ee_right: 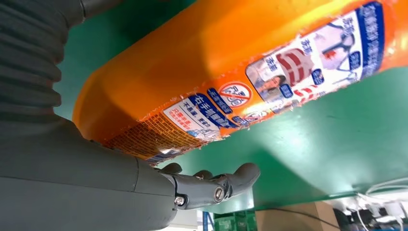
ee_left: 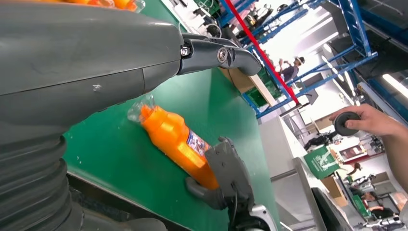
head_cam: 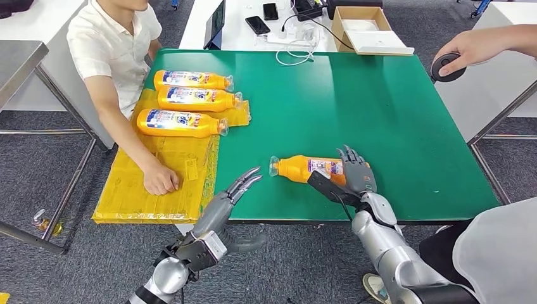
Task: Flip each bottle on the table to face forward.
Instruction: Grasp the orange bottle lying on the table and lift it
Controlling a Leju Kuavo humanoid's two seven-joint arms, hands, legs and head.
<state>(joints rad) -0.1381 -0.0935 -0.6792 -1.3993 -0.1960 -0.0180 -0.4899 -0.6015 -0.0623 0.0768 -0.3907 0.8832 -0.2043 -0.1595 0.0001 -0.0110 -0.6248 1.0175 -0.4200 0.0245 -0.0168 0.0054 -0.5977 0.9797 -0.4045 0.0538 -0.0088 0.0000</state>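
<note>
Bottles lie on a green desk [head_cam: 392, 126]. Lower centre of the head view, one orange bottle [head_cam: 303, 169] lies on its side with its clear cap pointing to the left of the frame and its base under the right hand [head_cam: 354, 178]. That hand rests on the bottle's base end: its dark fingers [head_cam: 352, 157] stretch out past the far side of the bottle, and the thumb lies along the side nearer the desk's front edge. In the left wrist view the same bottle [ee_left: 177, 143] lies flat on the green surface, with the right hand [ee_left: 226, 175] open against its base. The right wrist view shows the bottle [ee_right: 202, 67] close up, its printed label turned partly toward the desk.

The left hand [head_cam: 233, 197] sits lower centre-left of the head view, at the desk's front edge, just left of the bottle's cap and not touching it. It holds nothing; its fingers [head_cam: 248, 178] are stretched out and close together, pointing toward the upper right.

At the upper left of the head view three more orange bottles [head_cam: 190, 101] lie side by side on a yellow sheet [head_cam: 158, 183], labels up, caps to the right. A person in a white shirt [head_cam: 117, 44] sits beside them, one fist on the sheet. At the upper right edge another person's hand [head_cam: 472, 47] holds a small round black object [head_cam: 447, 66].
</note>
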